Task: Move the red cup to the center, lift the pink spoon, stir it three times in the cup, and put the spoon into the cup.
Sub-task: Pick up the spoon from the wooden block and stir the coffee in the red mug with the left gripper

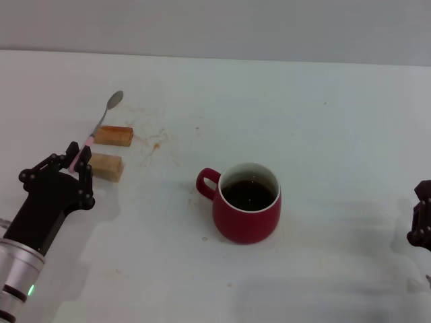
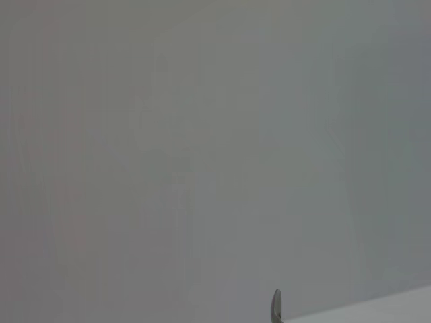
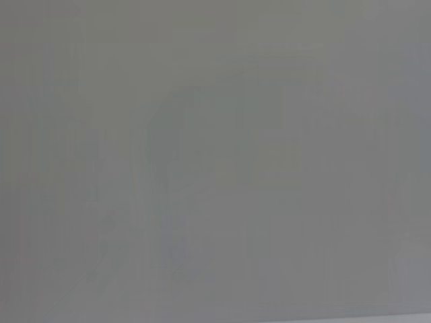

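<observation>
At the lower left of the head view, the left tool (image 1: 75, 160) is closed on the pale handle of the pink spoon (image 1: 101, 123), which slants up and away so its grey bowl points up and slightly to the right in the frame. At the right edge, low down, the right tool (image 1: 423, 217) sits parked; how far it is open cannot be told.

Just below the middle of the frame stands the red cup (image 1: 246, 202), upright on the white surface (image 1: 337, 121), dark liquid inside and its loop handle turned toward the left. It appears already placed at the center.

Farther back, in the upper left, two tan wooden blocks (image 1: 112, 135) lie under the spoon's line; whether the spoon touches them cannot be told.

The step in hand appears to be lifting the spoon. The next move calls for carrying it rightward over the cup's rim and tipping the bowl end down into the liquid to stir.
</observation>
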